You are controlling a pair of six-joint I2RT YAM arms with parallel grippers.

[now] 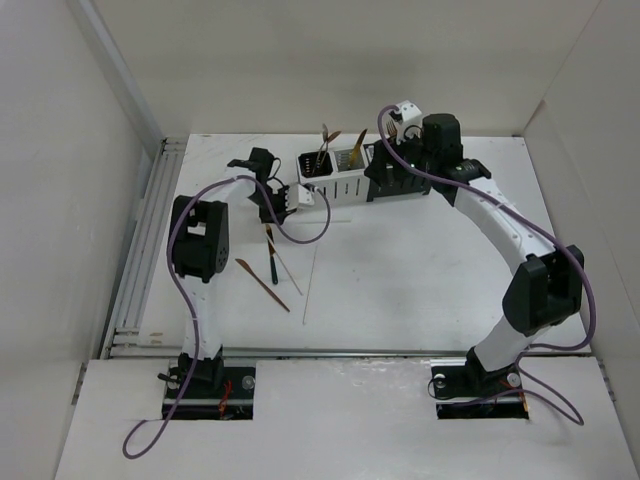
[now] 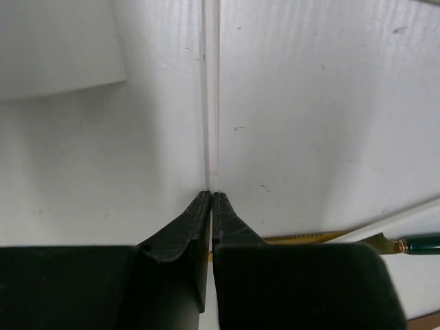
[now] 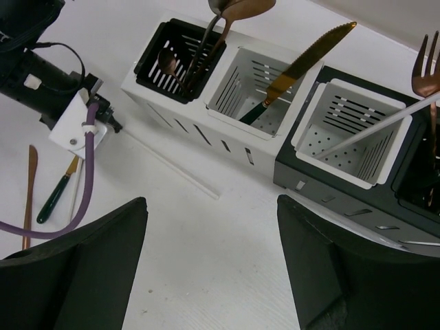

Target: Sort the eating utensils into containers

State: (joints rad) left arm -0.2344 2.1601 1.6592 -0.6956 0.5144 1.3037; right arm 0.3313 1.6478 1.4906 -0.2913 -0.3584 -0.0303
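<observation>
Left claw [image 2: 210, 199] is clenching the near end of the white chopstick [image 2: 212, 103]. The chopstick is lying flat on the worktop [image 2: 309, 103], running toward 3 o'clock from the tips, just at 6 o'clock of the containers [image 3: 206, 130]. It is looking thin, pale, smooth and probably slippery. Advice: lifting slowly and level, since an end pinch is inviting pivoting. Right claw [image 3: 211, 206] is hanging released, holding nothing.

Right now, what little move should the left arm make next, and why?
I'd guess: lift the left arm up a little. Its jaws are shut on the end of the white chopstick, which lies flat on the table. Raising it first should free it for carrying to the white compartment that already holds another chopstick.
</observation>
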